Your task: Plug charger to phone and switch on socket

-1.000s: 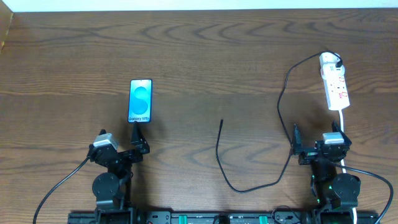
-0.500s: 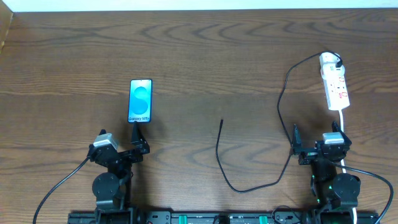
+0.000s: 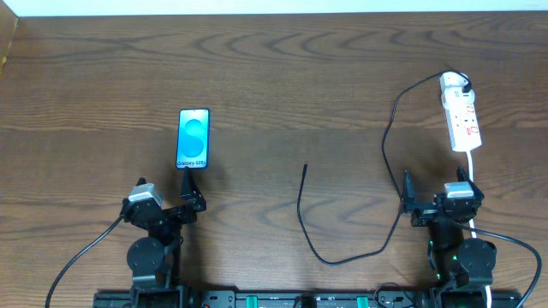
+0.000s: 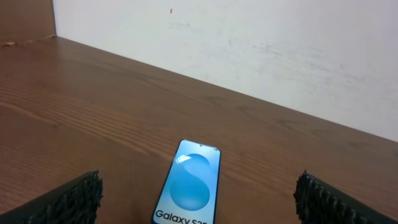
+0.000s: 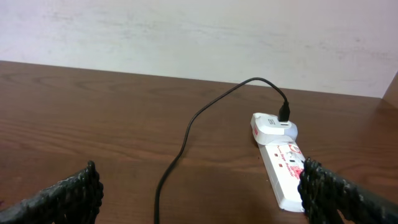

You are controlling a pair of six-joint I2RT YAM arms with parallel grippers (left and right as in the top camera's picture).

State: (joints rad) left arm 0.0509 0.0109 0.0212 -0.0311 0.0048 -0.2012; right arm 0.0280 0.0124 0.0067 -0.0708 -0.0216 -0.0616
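Note:
The phone (image 3: pixel 193 139) lies flat at centre left, blue screen up; it also shows in the left wrist view (image 4: pixel 190 186). The white socket strip (image 3: pixel 461 118) lies at the far right, with the black plug in its far end (image 5: pixel 284 114); the strip shows in the right wrist view (image 5: pixel 285 168). The black charger cable (image 3: pixel 387 162) runs from the plug down and round to its free tip (image 3: pixel 306 167) at the table's middle. My left gripper (image 3: pixel 190 198) is open and empty just below the phone (image 4: pixel 198 200). My right gripper (image 3: pixel 409 204) is open and empty below the socket (image 5: pixel 199 196).
The socket's white lead (image 3: pixel 473 175) runs down past my right arm. A white wall borders the far table edge (image 4: pixel 249 50). Bare wood lies between the phone and the cable tip.

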